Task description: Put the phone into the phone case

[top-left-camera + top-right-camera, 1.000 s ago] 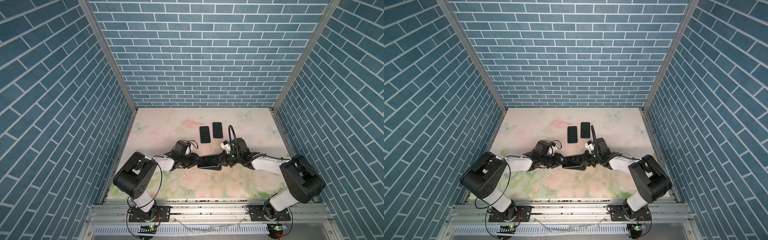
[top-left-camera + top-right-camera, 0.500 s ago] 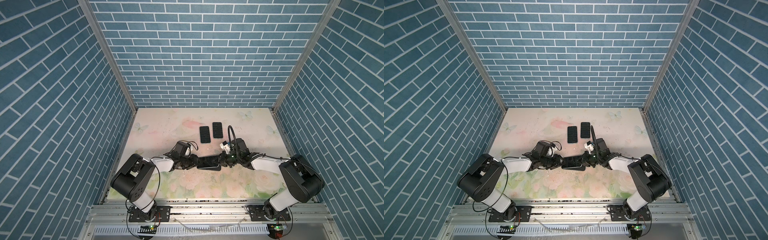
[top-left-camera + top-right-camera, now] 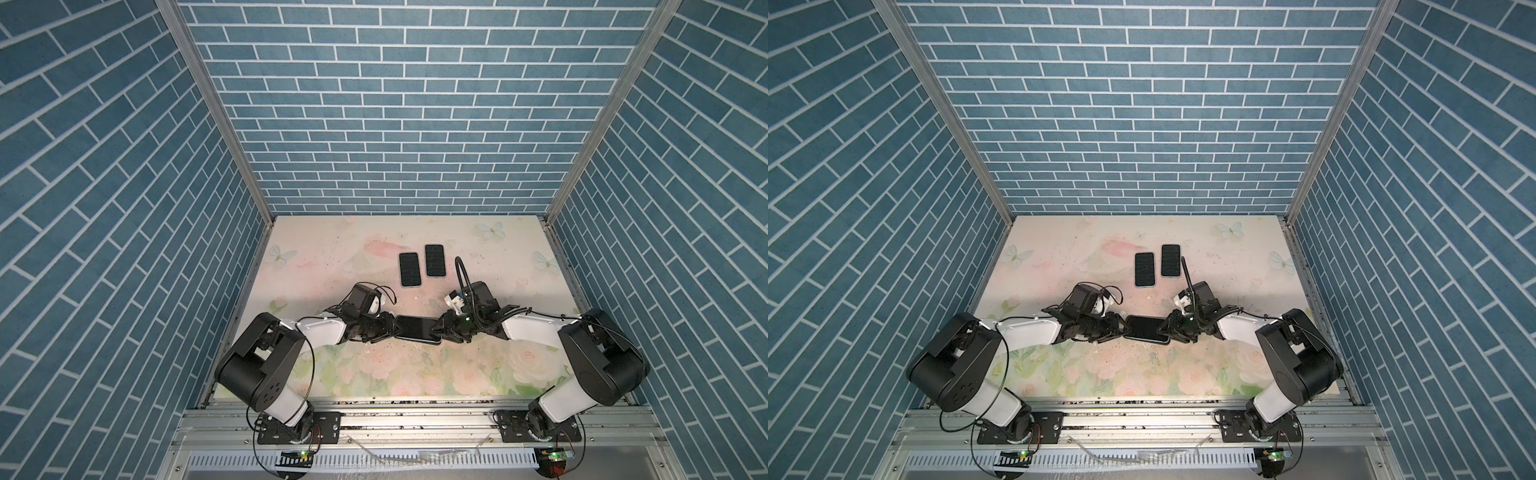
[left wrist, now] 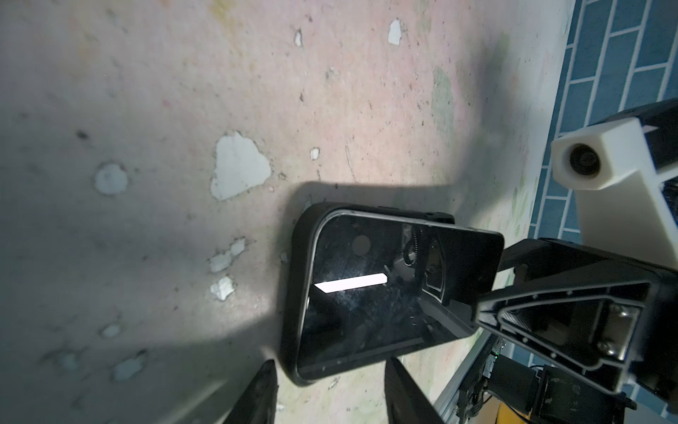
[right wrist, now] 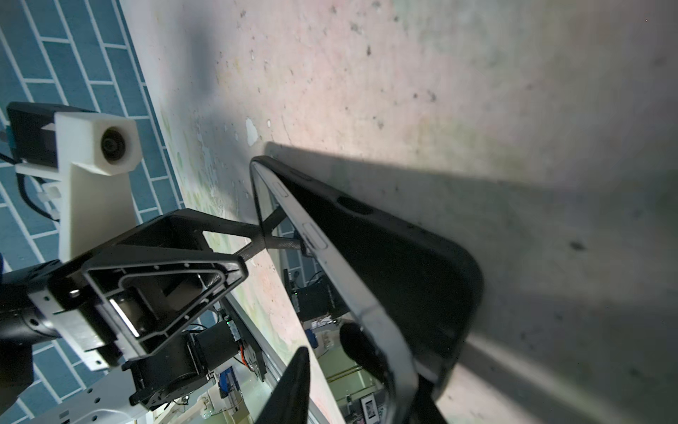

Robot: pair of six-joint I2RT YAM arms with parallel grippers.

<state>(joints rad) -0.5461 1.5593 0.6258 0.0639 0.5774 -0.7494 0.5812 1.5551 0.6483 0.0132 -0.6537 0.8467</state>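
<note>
Right gripper (image 3: 435, 332) just unclenched, jaws now parted around the phone (image 4: 385, 264). Phone sits half-seated in the black phone case (image 4: 292, 279) between both grippers, that end still raised. Left gripper (image 3: 397, 331) straddles the other end, grip unclear. Likely needs pressing down.

Reaching in low from bases at 7 and 5 o'clock, upper links folded back, forearms stretched nearly flat toward the middle. Pointing the left gripper (image 3: 395, 331) toward 3 o'clock and the right gripper (image 3: 435, 331) toward 9, nose to nose just 6-o'clock of centre. Showing parted jaws on both, neither squeezed tight.
</note>
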